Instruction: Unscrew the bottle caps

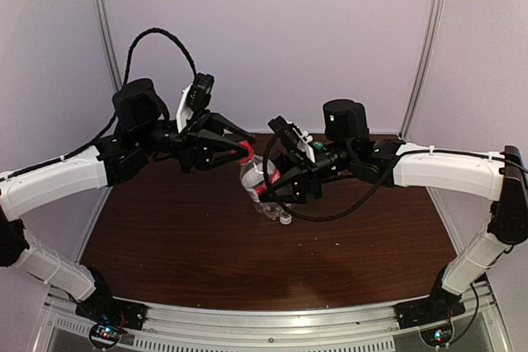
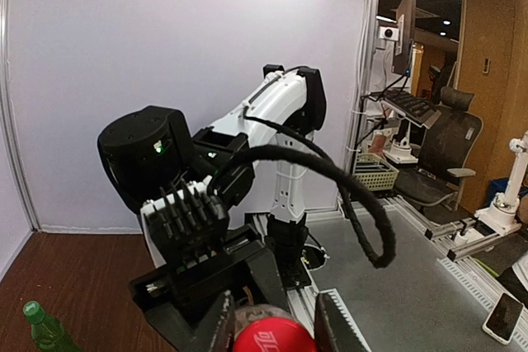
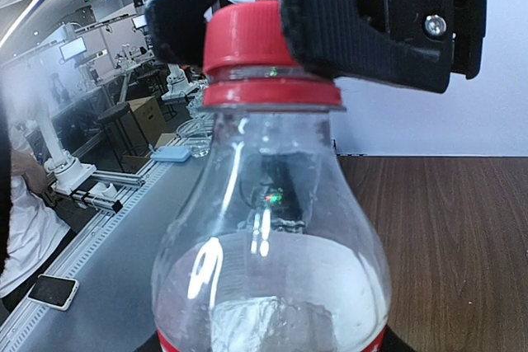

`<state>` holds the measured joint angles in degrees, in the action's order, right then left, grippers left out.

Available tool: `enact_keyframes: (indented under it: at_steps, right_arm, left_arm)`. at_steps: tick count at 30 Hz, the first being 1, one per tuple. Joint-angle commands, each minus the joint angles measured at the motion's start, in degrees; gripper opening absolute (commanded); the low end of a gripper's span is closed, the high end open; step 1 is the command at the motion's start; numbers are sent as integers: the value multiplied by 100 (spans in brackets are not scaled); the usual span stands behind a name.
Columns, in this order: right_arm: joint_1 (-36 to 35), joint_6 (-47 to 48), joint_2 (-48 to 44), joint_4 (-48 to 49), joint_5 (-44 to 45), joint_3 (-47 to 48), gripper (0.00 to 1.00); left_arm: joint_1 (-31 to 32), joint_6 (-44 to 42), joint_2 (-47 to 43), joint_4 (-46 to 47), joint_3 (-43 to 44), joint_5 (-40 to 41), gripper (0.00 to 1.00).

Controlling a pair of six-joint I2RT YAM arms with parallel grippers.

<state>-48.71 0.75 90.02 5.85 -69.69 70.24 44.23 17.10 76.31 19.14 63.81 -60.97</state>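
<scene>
From the overhead camera I count two arms, two grippers, two bottles, one red cap and one white cap. The left gripper (image 1: 244, 152) is closed onto the red cap (image 1: 247, 148). The right gripper (image 1: 274, 185) is clamped round the body of the red-label bottle (image 1: 252, 174), at its label. The bottle hangs tilted between them over the far half of the table (image 1: 181, 237), with its cap toward the left arm. I cannot tell whether its base touches the wood. The near half of the table is open wood right down to the rail (image 1: 272, 319) along the near edge. The far edge meets the back wall (image 1: 272, 39) close behind both wrists, so I have little room there.

On the left wrist camera I see one red cap at the bottom of the frame, pinched between the two fingers (image 2: 221, 319). One green bottle (image 2: 49, 337), with its green cap (image 2: 31, 311) on, stands on the wood at lower left, well apart from the grip. The right arm (image 2: 285, 105) faces this camera. The wood ends to the right, with a grey surface beyond it.

On the right wrist camera I count one bottle and one cap. The bottle fills the view, and the left gripper's black fingers press on both sides of the cap. Open wood lies to the right of the bottle.
</scene>
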Motion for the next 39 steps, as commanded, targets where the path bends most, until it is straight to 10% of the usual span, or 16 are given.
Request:
enact_keyframes:
  at_steps: [1, 22, 39]
  right_arm:
    - [76, -49, -74, 167, 183, 149, 47]
    - [-288, 396, -541, 425, 5942, -320, 49]
    - [-281, 730, -763, 202, 4608, -554, 53]
  left_arm:
    - [-33, 97, 0, 247, -71, -93, 23]
    - [264, 1413, 10, -1136, 423, 4894, 24]
    - [12, 354, -402, -956, 89, 3798, 76]
